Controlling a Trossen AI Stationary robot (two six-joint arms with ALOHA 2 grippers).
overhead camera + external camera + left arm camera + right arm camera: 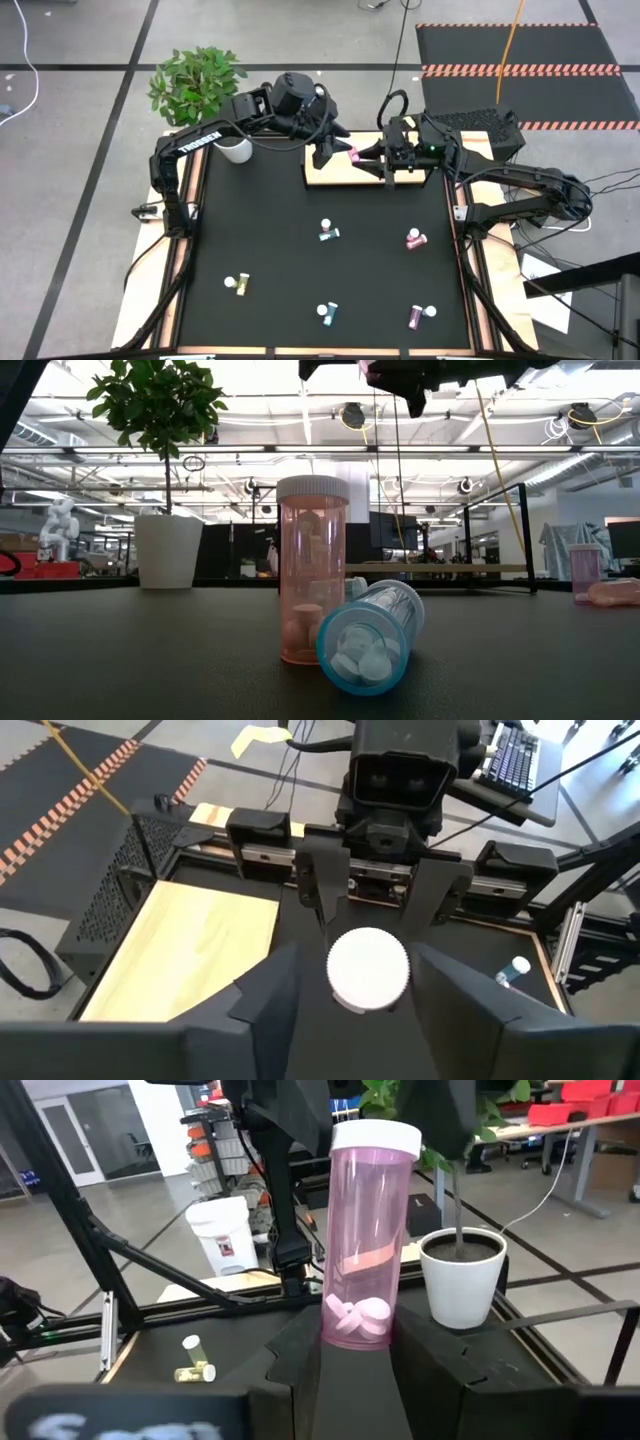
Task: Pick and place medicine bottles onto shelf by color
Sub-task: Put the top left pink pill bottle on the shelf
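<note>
A pink medicine bottle (pixel 352 155) with a white cap hangs roughly level above the light-wood shelf (pixel 340 176) at the table's far edge. My right gripper (pixel 370 156) comes from the right and is shut on it. My left gripper (pixel 335 152) comes from the left and stands open. Its fingers (pixel 268 995) flank the white cap (pixel 368 968) without closing on it. Several more bottles lie on the black table: teal (pixel 328 232), magenta (pixel 415 239), yellow-green (pixel 237 285), teal (pixel 327 314) and magenta (pixel 421 316). My right gripper pinches the pink bottle's bottom end (pixel 357 1325) between its two fingers. The fingers come level from the table's right side and lie along the bottle. The bottle sticks out beyond the fingertips, cap toward my left gripper, lifted clear of the shelf.
A potted plant in a white pot (pixel 234 150) stands at the far left, beside the left arm. In the low view an upright bottle (pixel 312 570) and a lying teal one (pixel 370 635) stand close to the camera. The table's middle has bare black surface (pixel 270 220).
</note>
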